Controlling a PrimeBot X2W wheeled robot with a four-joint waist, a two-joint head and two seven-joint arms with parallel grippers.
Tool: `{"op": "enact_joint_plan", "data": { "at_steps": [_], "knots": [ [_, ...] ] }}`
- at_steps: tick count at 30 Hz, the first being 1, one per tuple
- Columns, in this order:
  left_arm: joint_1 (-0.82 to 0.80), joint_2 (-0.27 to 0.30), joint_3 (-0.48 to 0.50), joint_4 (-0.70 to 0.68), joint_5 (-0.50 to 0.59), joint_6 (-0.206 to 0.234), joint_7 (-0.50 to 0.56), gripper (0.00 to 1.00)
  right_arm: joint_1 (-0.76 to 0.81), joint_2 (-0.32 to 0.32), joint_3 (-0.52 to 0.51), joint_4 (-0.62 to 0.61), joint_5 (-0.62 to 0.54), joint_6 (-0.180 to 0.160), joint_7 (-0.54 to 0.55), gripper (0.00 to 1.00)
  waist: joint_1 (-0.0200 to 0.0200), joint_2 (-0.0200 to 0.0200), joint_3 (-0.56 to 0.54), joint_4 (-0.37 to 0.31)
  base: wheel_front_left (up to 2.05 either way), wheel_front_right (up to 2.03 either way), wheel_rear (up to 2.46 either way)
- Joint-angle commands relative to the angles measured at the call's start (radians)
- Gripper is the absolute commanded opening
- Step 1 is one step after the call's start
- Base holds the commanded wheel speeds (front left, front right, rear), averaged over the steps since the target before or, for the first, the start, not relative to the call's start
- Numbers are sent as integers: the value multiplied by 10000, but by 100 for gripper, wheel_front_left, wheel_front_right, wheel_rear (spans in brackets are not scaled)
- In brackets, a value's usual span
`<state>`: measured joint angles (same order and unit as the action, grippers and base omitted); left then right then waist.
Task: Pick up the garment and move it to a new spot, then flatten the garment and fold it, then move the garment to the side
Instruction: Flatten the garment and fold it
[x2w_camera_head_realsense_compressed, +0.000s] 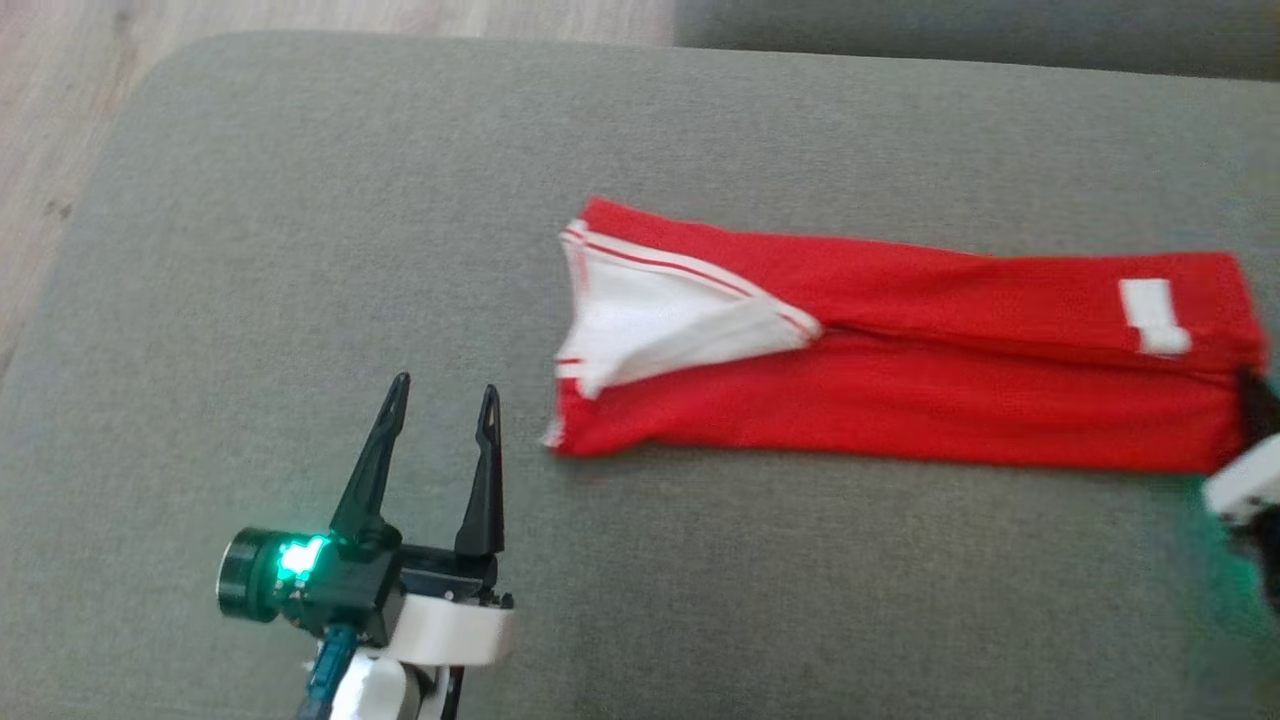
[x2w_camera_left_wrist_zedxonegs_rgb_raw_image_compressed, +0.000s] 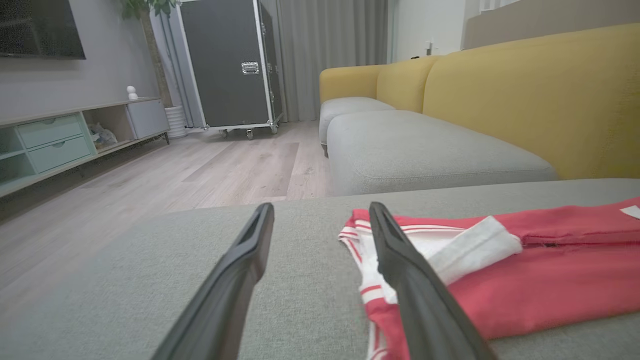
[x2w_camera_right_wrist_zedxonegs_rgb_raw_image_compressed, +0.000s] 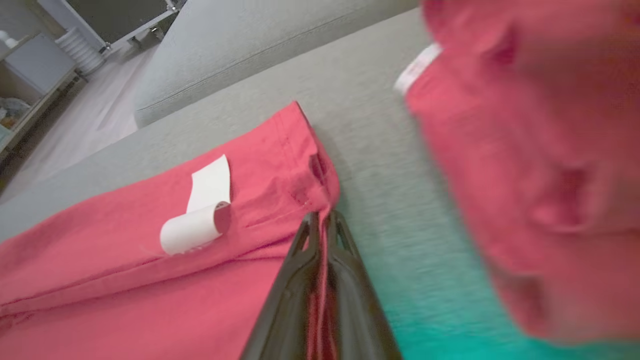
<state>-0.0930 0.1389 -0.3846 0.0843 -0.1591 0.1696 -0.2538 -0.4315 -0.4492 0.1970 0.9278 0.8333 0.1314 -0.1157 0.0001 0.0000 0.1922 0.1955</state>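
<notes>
- Two grippers bracket a long red fabric garment (x2w_camera_head_realsense_compressed: 900, 380) with white striped trim. It lies folded into a narrow strip on the grey upholstered sofa cushion (x2w_camera_head_realsense_compressed: 300, 200), nearer the right edge than the left
- Its long axis runs across the cushion from left edge toward right edge, with the white-lined end (x2w_camera_head_realsense_compressed: 650, 320) near the middle and the end carrying the small white label (x2w_camera_head_realsense_compressed: 1152, 315) at the right
- Right gripper (x2w_camera_right_wrist_zedxonegs_rgb_raw_image_compressed: 320, 222) has its dark fingers pressed together on a pinch of red cloth at the middle of the labelled end's edge
- Left gripper (x2w_camera_head_realsense_compressed: 445, 388) stands wide apart and holds nothing, low over the cushion just left of the white-lined end and slightly toward the front edge
- Judged from this, the left arm is the nearer one to the free end, so a short reach to its right along the strip's axis should bring that end between its fingers
</notes>
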Motion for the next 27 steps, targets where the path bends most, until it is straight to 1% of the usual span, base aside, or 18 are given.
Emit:
{"op": "enact_joint_plan", "data": {
  "at_steps": [1, 4, 6, 8, 11, 15, 19, 21, 24, 26, 27],
  "knots": [
    [-141, -10, 442, -286, 98, -60, -80, 100, 114, -647, -60, -248, -102, -7, -114, 0, -1, 0, -79, -128, 0, 0, 0],
    [-55, -48, 575, -221, 187, -161, -80, 100, 81, -1070, -201, -619, -277, -7, 122, 0, -1, 0, -171, -322, 0, 0, 0],
    [-7, -77, 661, -169, 228, -217, -80, 100, -9, -1153, -241, -1100, -336, -7, 318, 0, -1, 0, -238, -433, 0, 0, 0],
    [23, -113, 717, -112, 270, -286, -80, 100, -102, -1058, -284, -1791, -195, -7, 522, 0, -1, 0, -308, -509, 0, 0, 0],
    [51, -194, 752, -37, 333, -381, -80, 100, -70, -696, -239, -3114, -58, -7, 666, 0, -1, 0, -425, -551, 0, 0, 0],
    [93, -288, 755, 95, 406, -512, -80, 100, 96, 257, -107, -4820, -135, -7, 1096, 0, -1, 0, -612, -491, 0, 0, 0],
    [100, -363, 793, 150, 461, -612, -80, 100, 185, 1375, 55, -5980, -581, -7, 1691, 0, -1, 0, -660, -320, 0, 0, 0],
    [84, -398, 804, 169, 487, -663, -80, 100, 124, 2010, 239, -6277, -815, -7, 2021, 0, -1, 0, -646, -209, 0, 0, 0],
    [21, -465, 778, 224, 519, -759, -80, 100, -24, 2876, 546, -6349, -1203, -7, 2368, 0, -1, 0, -586, 16, 0, 0, 0],
    [-35, -520, 749, 252, 538, -803, -80, 100, -127, 3291, 782, -6279, -1420, -7, 2506, 0, -1, 0, -507, 181, 0, 0, 0],
    [-35, -520, 749, 252, 538, -803, -80, 100, -127, 3291, 782, -6279, -1420, -7, 2506, 0, -1, 0, -507, 181, 0, 0, 0]
  ]
}}
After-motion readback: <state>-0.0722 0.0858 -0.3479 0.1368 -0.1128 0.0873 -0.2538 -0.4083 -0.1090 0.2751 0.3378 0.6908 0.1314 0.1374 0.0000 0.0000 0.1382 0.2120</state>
